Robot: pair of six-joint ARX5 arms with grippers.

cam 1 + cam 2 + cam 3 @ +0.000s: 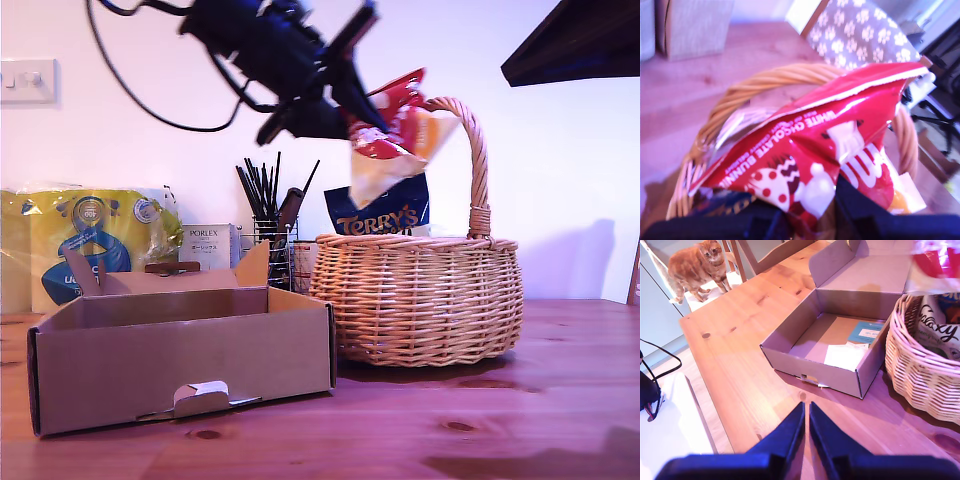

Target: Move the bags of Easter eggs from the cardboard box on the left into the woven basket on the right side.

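At the exterior view's left, the cardboard box (185, 355) sits on the table (560, 420) with its flap lid hinged back toward the wall and the tab slot in its near wall. The second wrist view looks into the box (840, 340): its floor carries only a white sheet and a small blue card, no pouches. Behind it, against the far wall, stand the yellow plastic pack (90, 240), the white Porlex box (208, 245) and the wire holder of black utensils (270, 215).

The box's right edge is just beside the woven basket (420, 295); I cannot tell whether they touch. My first gripper (360, 118) hangs in the air above the basket's left rim, its jaws clamped on the red bag (392, 125), which dangles in front of the arched handle (478, 150) and clear of the rim below. In the first wrist view the red bag (830, 145) fills the space over the handle's arch (765, 80). The blue Terry's bag (380, 212) stands upright inside the basket, poking above the rim, and a Galaxy pouch (937, 330) lies in it too.

Right of the basket in the exterior view the table is bare wood to the picture's edge.

My second gripper (806, 412) hovers over open table near the box's tab-slot wall, its jaws close together with a thin gap, holding nothing. Beyond the table's edge an orange cat (695, 265) stands on a chair seat.
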